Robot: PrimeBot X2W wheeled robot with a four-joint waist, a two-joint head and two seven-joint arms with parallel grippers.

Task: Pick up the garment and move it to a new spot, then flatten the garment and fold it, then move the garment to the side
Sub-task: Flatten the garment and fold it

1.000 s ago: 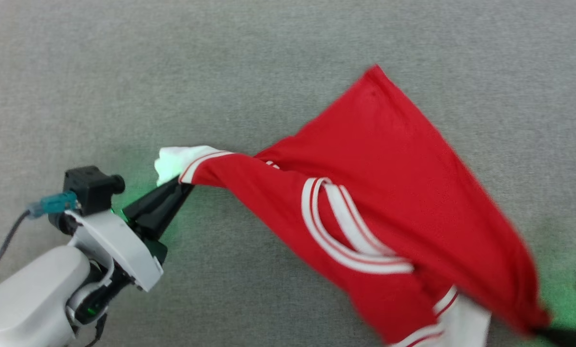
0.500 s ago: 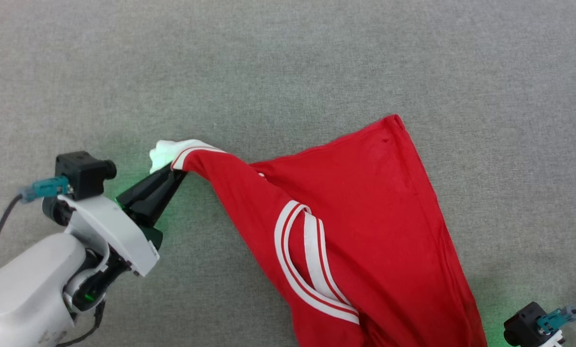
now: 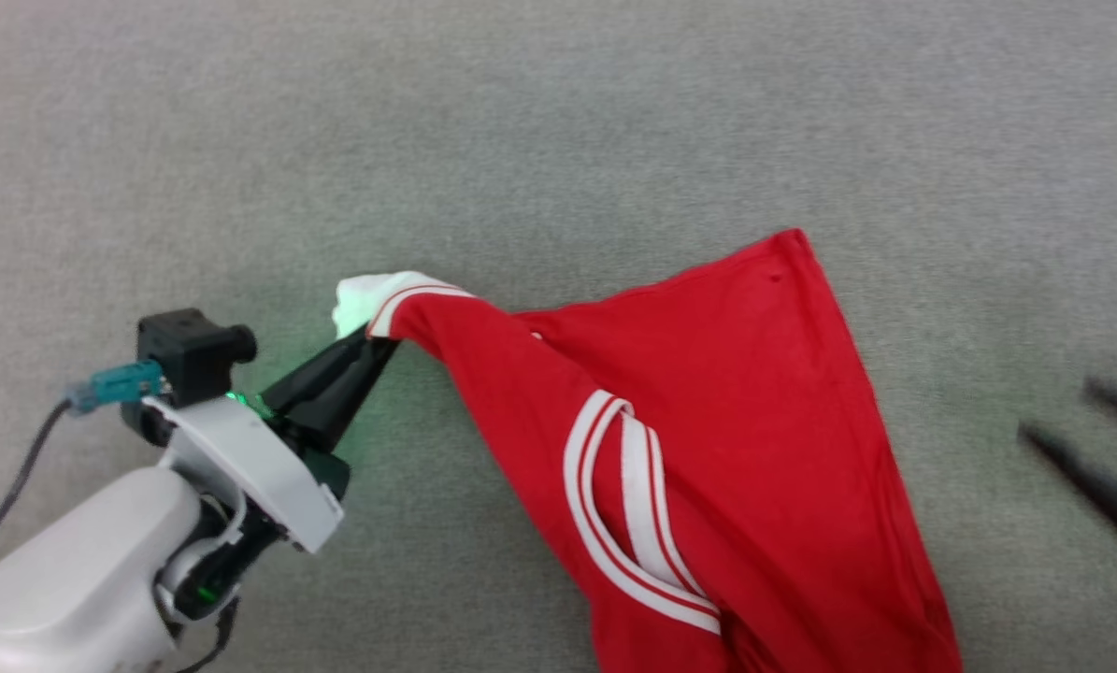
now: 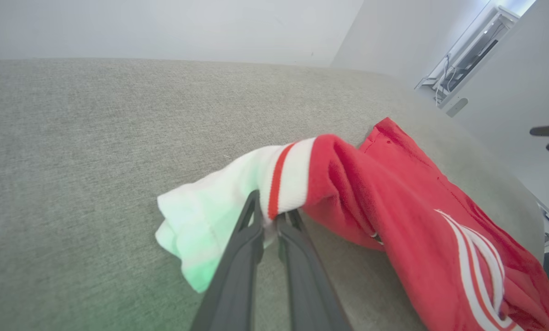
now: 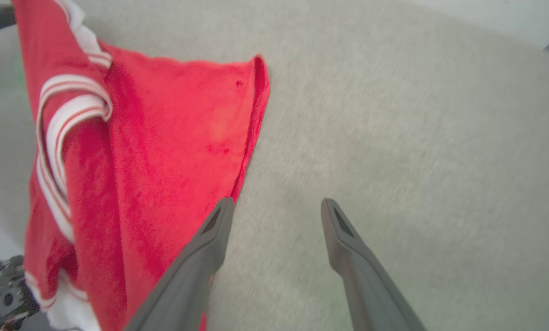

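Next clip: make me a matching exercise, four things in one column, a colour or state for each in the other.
Things:
1. left gripper
2. right gripper
3. garment
4. work surface

Colours or states:
a. grey
b. open, holding nothing
c. red with white striped trim
d. shut on the garment

Pairs: 1-d, 2-b, 3-c, 4-a

Bright even light, green glow, motion blur.

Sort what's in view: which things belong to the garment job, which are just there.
Job: garment, pinched at its white sleeve by the left gripper; right gripper, open beside it.
Just there: grey fabric surface; white wall.
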